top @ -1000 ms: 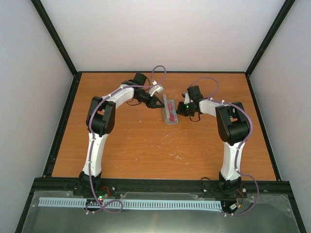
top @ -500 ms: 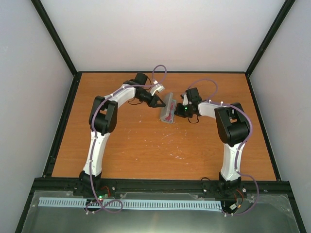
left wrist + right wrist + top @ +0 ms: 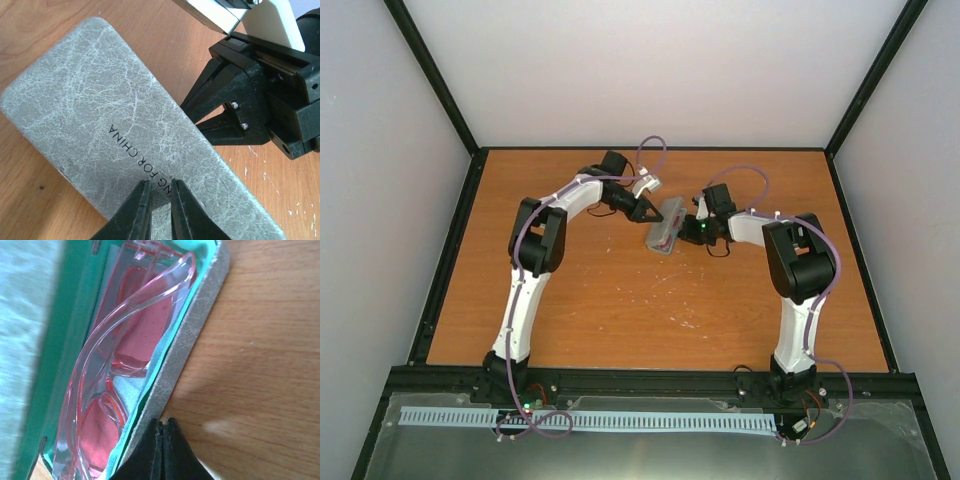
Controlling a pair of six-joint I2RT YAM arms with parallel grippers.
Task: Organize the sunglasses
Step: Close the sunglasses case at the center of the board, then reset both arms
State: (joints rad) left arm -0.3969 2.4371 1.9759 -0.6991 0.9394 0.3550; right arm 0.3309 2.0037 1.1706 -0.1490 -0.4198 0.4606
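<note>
1. The sunglasses (image 3: 125, 355) have a thin, see-through pink-red frame and lie inside the open case (image 3: 665, 228). They rest on its green lining (image 3: 70, 355) with their arms folded. The top view hardly shows them.
2. The case is grey and rectangular. It sits on the wooden table (image 3: 620, 310) at the far middle, between the two grippers.
3. The lid (image 3: 100, 100) is raised at an angle over the base. The left wrist view shows its grey, scuffed outer face with printed letters. The right wrist view shows its green inner face standing beside the glasses.
4. The left gripper (image 3: 160, 187) is on the left side of the case, over the outer face of the lid.
   - Its fingers (image 3: 142, 205) stand narrowly apart, and the lid surface shows through the slit.
   - Nothing lies between them.
   - The tips are at the lid's face, but whether they press on it cannot be told.
5. The right gripper (image 3: 162, 427) is on the right side of the case, low over the table.
   - Its fingers are pressed together and hold nothing.
   - The joined tips meet the grey rim of the base, just beside the near lens.
6. The two grippers face each other across the case, close together but apart.
</note>
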